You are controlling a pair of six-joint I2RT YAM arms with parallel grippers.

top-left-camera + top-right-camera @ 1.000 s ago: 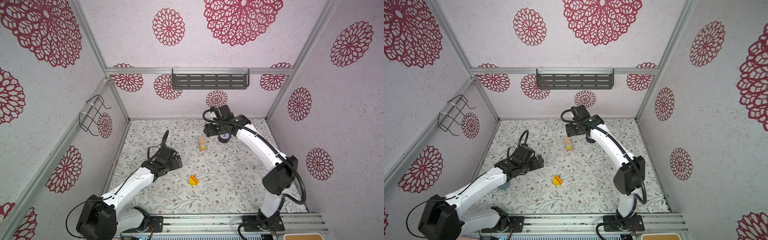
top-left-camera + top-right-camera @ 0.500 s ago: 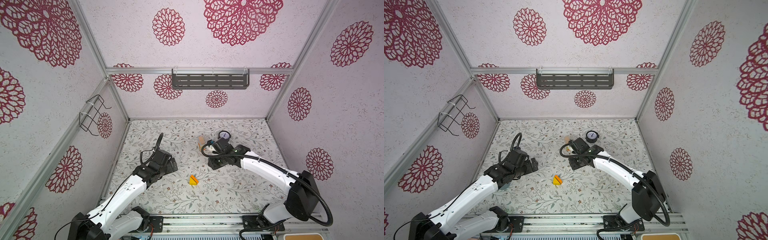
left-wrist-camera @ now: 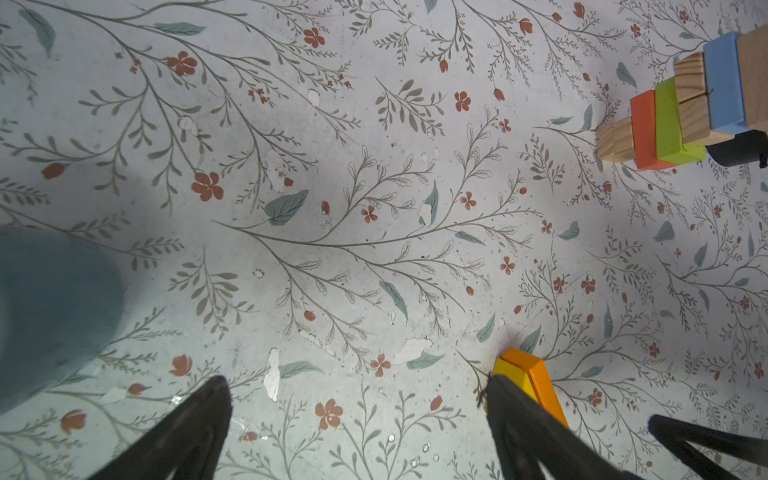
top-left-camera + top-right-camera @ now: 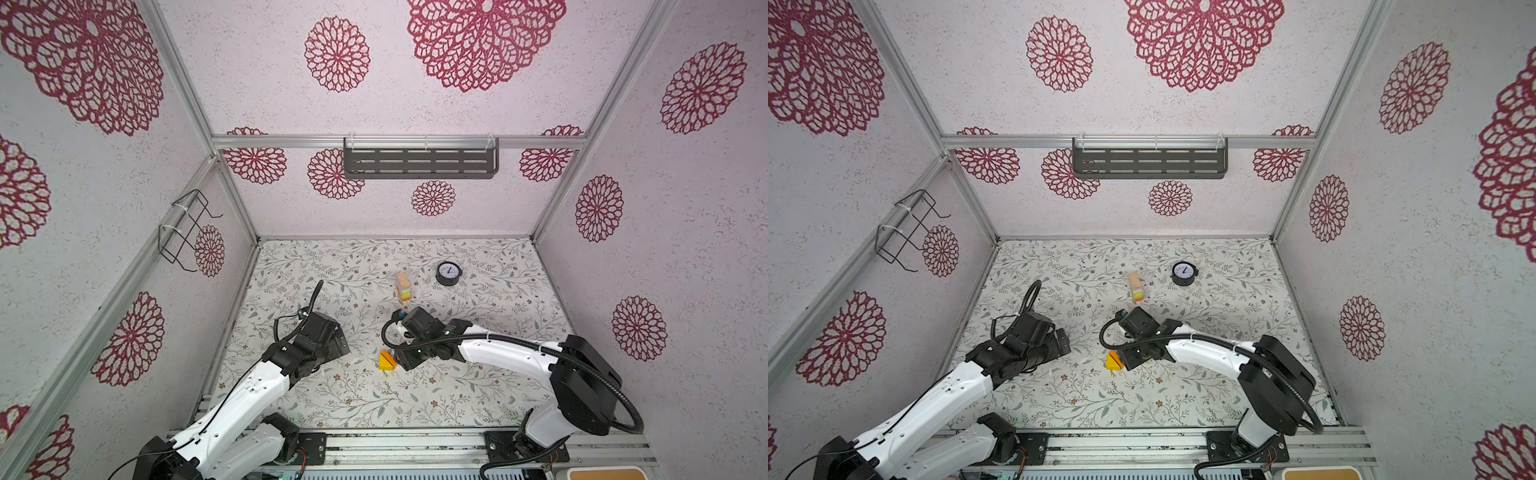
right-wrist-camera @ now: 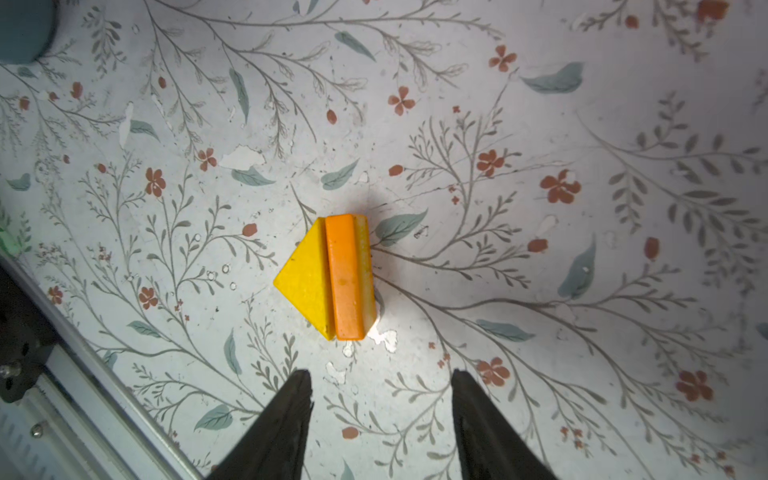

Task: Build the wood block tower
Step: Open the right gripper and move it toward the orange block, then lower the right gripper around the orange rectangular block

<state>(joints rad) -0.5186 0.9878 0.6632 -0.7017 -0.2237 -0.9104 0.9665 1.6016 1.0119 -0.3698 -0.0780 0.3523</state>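
tower [image 4: 403,286], part-built, upright at centre frame on the floral bench [image 4: 332,270]; below it yellow wedge [image 5: 303,282] and orange wedge [image 5: 347,276], touching, unplaced; right tool [image 5: 381,374] open, empty, just short of them; left tool [image 3: 357,382] open, empty; step judged: wedge pickup, next needing a descent astride one wedge and closing.

Tower [image 3: 669,124] top cut off at the view's edge, blurred teal shape [image 3: 50,316] — unidentifiable, clock [image 4: 449,273] dial unreadable

No text, label, brand or number can be read anywhere. The clock [image 4: 449,273] has a white dial with dark marks around its rim, too small to make out.
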